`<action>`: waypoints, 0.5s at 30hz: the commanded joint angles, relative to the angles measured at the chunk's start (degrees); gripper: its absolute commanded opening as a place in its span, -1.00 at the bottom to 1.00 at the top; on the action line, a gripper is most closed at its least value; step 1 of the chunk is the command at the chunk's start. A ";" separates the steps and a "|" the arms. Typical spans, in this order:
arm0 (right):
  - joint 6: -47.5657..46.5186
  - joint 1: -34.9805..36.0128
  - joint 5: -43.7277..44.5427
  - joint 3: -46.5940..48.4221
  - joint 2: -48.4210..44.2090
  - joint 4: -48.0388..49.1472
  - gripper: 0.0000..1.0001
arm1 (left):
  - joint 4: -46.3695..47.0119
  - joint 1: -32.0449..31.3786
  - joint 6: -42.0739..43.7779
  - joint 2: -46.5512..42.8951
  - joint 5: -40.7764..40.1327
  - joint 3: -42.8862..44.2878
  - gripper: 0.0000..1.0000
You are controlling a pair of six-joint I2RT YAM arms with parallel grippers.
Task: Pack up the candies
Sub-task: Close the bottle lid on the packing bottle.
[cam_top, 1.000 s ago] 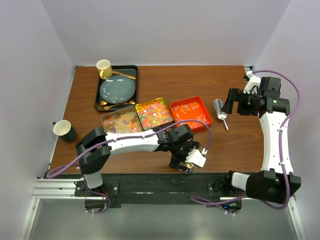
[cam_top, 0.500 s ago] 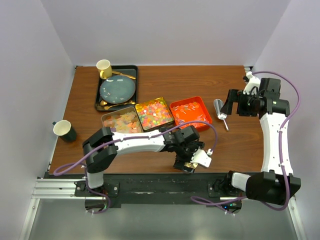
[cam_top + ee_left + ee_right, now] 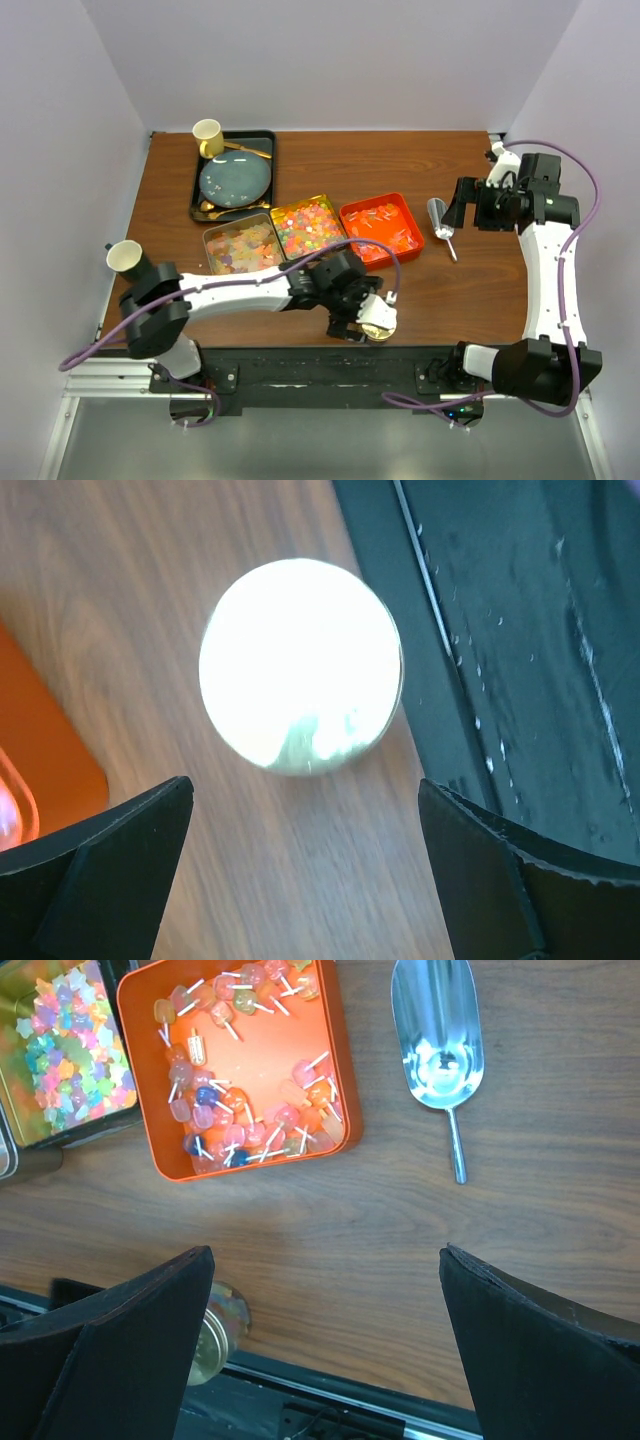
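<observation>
The left gripper [image 3: 305, 785] is spread wide and holds nothing. A round lid [image 3: 300, 665] lies beyond its fingertips [image 3: 120, 850] at the table's near edge, with bare wood showing on one side of it and the dark rail on the other. In the top view, the candies [image 3: 308, 227] sit in three trays at about 11 to 12 o'clock from this gripper, well apart from it.

The right gripper [image 3: 325, 1255] is also wide open and holds nothing. It hangs above the table. The nearest candies [image 3: 240, 1090], in the orange tray [image 3: 335, 1050], lie at 9 o'clock from it in the top view, beyond the metal scoop [image 3: 437, 1035].
</observation>
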 commanded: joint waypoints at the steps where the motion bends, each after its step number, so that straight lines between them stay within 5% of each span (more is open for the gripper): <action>1: -1.89 -0.32 -0.46 2.72 0.74 -0.93 0.97 | 10.92 0.96 -3.72 -7.18 -1.57 -8.49 1.00; 5: -7.15 -0.23 -5.97 2.90 1.00 -2.68 0.97 | 28.21 1.22 -16.20 -14.12 -6.83 -22.88 1.00; 8: -23.38 -0.23 -16.44 -0.24 -3.12 -5.14 0.97 | 45.70 1.04 -23.59 -17.64 -8.68 -33.36 1.00; 12: -34.04 -0.14 -13.74 -7.03 -8.67 -4.44 0.97 | 72.22 0.96 -26.50 -13.80 -10.10 -43.75 1.00; 15: -37.21 -0.14 -12.06 -6.16 -5.34 -9.35 0.97 | 79.02 0.87 -26.24 -8.71 -10.27 -43.50 1.00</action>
